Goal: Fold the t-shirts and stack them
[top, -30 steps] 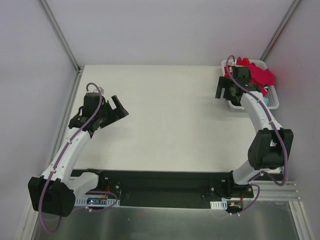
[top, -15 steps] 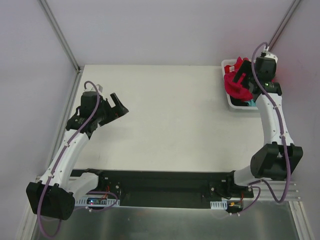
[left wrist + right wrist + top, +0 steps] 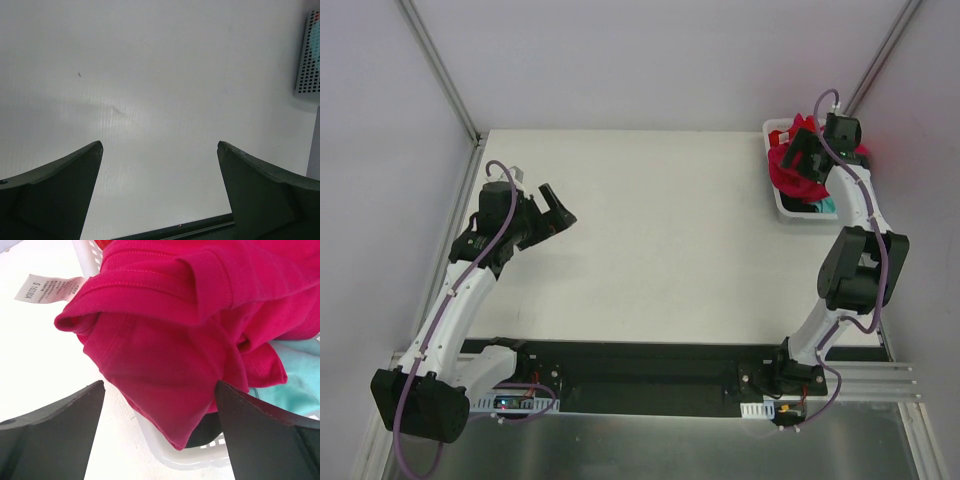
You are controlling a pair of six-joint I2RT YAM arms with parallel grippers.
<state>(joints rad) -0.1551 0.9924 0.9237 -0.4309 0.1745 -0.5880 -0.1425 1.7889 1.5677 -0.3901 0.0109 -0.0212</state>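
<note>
A magenta-pink t-shirt (image 3: 788,168) lies bunched in the white basket (image 3: 798,214) at the back right and hangs over its rim. In the right wrist view the shirt (image 3: 170,360) fills the frame, with a white care label (image 3: 42,289) at its edge and a teal shirt (image 3: 295,380) under it. A dark garment (image 3: 205,432) shows low in the basket (image 3: 170,452). My right gripper (image 3: 160,390) is open just above the pink shirt; it also shows from above (image 3: 807,152). My left gripper (image 3: 159,145) is open and empty over bare table, also seen from above (image 3: 558,207).
The white table (image 3: 660,230) has a metal frame rail along its left side (image 3: 440,70) and another at the back right (image 3: 880,60). The basket's slotted wall (image 3: 309,55) shows at the right edge of the left wrist view.
My right arm has shifted a little to the right over the basket, gripper facing the pink shirt. The shirt is now bunched toward the basket's left rim. My left gripper rose slightly.
</note>
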